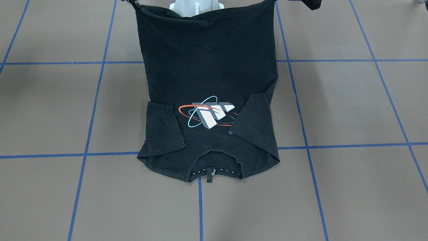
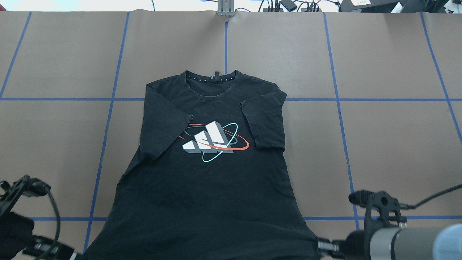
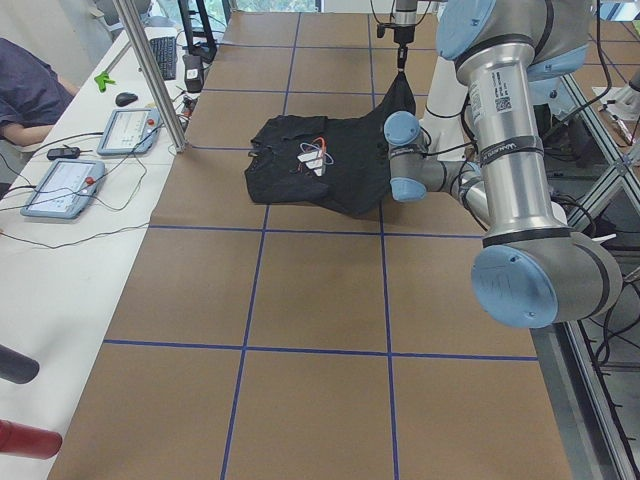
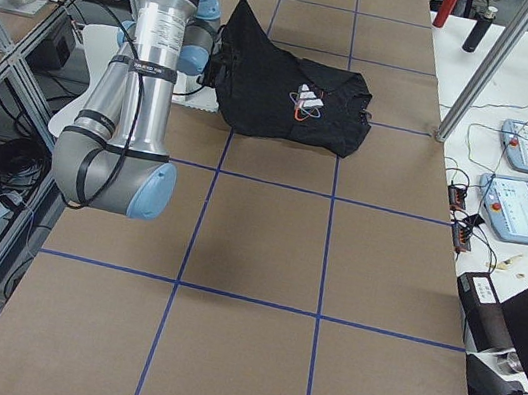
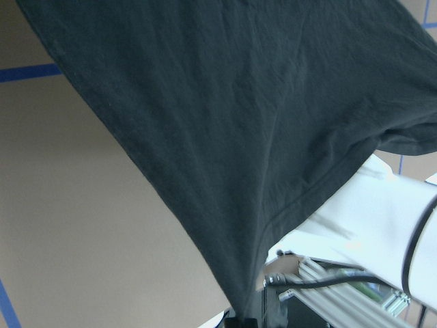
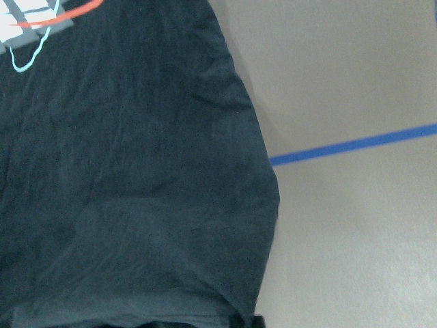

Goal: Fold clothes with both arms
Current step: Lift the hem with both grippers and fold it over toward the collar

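The black T-shirt (image 2: 202,195) lies face up on the brown table with its collar (image 2: 211,77) at the far side. Both short sleeves are folded in beside the grey logo (image 2: 211,141). The hem is lifted off the table at the robot's side and hangs taut between the two grippers. My left gripper (image 2: 77,255) is shut on the hem's left corner; the cloth narrows to it in the left wrist view (image 5: 249,316). My right gripper (image 2: 321,246) is shut on the hem's right corner, seen at the bottom edge of the right wrist view (image 6: 246,321).
The white pedestal base (image 1: 195,6) stands behind the lifted hem. Blue tape lines (image 2: 339,99) grid the brown table cover. Control pendants (image 3: 65,185) and an aluminium post (image 3: 150,70) stand along the operators' side, where a person sits (image 3: 25,85).
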`<control>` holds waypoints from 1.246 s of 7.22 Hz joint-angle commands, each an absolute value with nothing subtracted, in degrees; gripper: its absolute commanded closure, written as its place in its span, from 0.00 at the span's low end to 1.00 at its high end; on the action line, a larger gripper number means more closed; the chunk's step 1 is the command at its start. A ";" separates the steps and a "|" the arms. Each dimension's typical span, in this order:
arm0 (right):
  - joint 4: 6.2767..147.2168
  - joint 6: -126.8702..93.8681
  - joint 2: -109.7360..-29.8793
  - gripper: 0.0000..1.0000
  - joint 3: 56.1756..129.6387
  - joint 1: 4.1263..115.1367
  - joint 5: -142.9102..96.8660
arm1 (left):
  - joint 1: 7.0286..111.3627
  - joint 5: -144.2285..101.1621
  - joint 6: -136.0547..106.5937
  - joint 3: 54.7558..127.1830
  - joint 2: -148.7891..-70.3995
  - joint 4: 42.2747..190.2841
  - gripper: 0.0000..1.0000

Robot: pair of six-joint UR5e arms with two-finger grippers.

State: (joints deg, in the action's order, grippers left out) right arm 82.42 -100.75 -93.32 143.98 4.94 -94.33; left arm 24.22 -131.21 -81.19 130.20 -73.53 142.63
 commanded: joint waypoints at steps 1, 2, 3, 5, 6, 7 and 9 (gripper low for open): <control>82.53 -100.02 -86.60 1.00 134.69 14.73 -94.92 | 32.74 -129.99 -81.21 122.46 -81.01 142.47 1.00; 82.44 -98.54 -86.40 1.00 133.60 17.55 -95.01 | 37.66 -129.99 -81.04 120.43 -83.73 142.47 1.00; 82.44 -97.74 -86.05 1.00 133.51 19.75 -94.84 | 41.19 -129.99 -81.04 118.24 -86.20 142.38 1.00; 82.53 -96.08 -85.52 1.00 133.07 24.24 -95.71 | 46.38 -129.64 -81.12 113.14 -91.03 142.30 1.00; 82.62 -95.89 -83.17 1.00 131.67 26.08 -95.71 | 47.80 -129.55 -81.21 111.38 -92.53 142.29 1.00; 83.40 -95.80 -80.80 1.00 129.66 27.41 -95.71 | 48.68 -129.55 -81.56 110.31 -94.38 141.86 1.00; 83.94 -94.23 -78.84 1.00 127.53 32.49 -99.81 | 49.48 -126.23 -81.13 109.43 -100.60 132.33 1.00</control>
State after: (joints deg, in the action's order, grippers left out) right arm 83.67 -95.35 -79.96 128.63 29.24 -97.10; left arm 49.03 -128.29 -81.42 110.21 -96.78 137.67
